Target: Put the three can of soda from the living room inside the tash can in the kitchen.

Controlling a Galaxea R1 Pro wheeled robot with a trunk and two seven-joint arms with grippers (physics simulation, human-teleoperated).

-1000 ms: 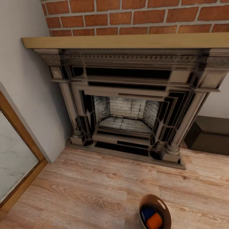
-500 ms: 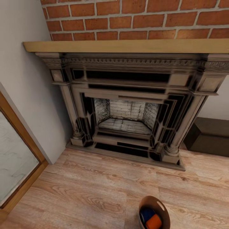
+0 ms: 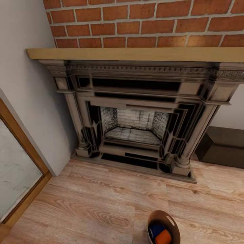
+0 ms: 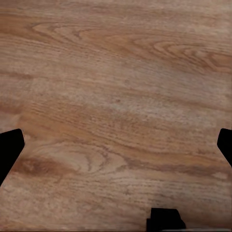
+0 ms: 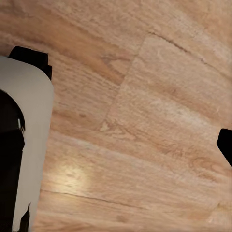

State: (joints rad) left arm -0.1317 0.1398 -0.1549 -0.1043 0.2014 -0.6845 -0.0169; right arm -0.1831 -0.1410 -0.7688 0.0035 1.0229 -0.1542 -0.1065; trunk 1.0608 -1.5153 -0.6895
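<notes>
- Wood flooring (image 4: 116,96) is lying under the left gripper (image 4: 116,147), whose fingertips are sitting spread wide with nothing between them.
- The right gripper's jaws are wide apart.
- Outward, the tash can (image 3: 171,220) is carrying a blue can (image 3: 156,228) and an orange can (image 3: 164,237).
- Beyond, the fireplace (image 3: 135,122) is sliding lower in the head view than a second ago, so the camera is shifting; likely the robot is staying in place while its head camera rises.
</notes>
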